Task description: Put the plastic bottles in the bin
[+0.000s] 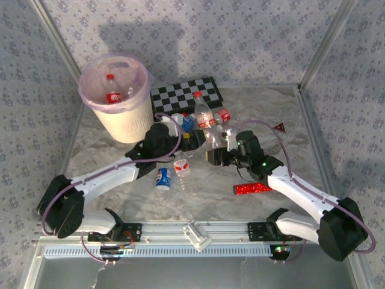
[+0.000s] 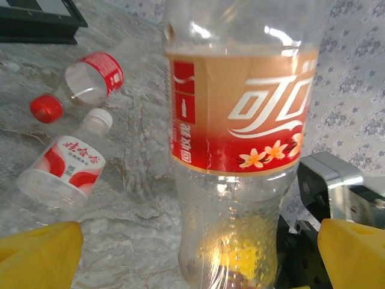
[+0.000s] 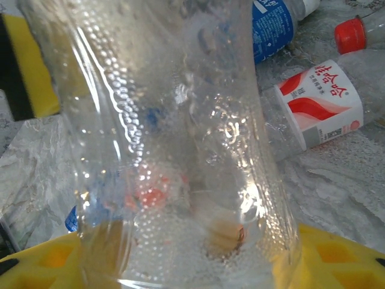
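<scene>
**Bin** (image 1: 123, 125). It stands in the far left corner of the table (image 1: 301, 138), close to the left wall, with its pink liner open. Contents: one red-label bottle (image 1: 112, 91). A paler shape lies beside it, too faint to call.

**Upright bottle** (image 1: 204, 119) (image 2: 237, 150) (image 3: 174, 150). Red label, mid-table, just in front of the checkerboard (image 1: 186, 93).
- Right gripper (image 1: 215, 155) (image 3: 198, 265): clamped on the lower body, with yellow pads against both sides.
- Left gripper (image 1: 183, 137) (image 2: 198, 259): spread wide to either side of the same bottle and not touching it.

**Loose bottles**, all lying down.
- Blue-label bottle (image 1: 163, 178) and white-label bottle (image 1: 182, 167): near the table's centre, just in front of the left gripper.
- Red-capped bottle (image 1: 222, 115): just right of the upright one.
- More bottles crowd around the two grippers; the count is unclear.

**Not for binning**: red tube (image 1: 252, 188), just beside the right forearm.

**Progress**, as a judgement: early. At least one bottle is in the bin and one is in hand. The rest are on the marble.

**Room**
- The marble is open to the right and along the near side.
- The straight way from the held bottle to the bin runs left across the left gripper and forearm. It probably needs height, or that arm drawn aside.
- The bin rim stands well above the lying bottles, so each one must be lifted over it.
- The checkerboard edge sits just behind the cluster.
- Walls close in behind and left of the bin.
- A rail bounds the near edge.
</scene>
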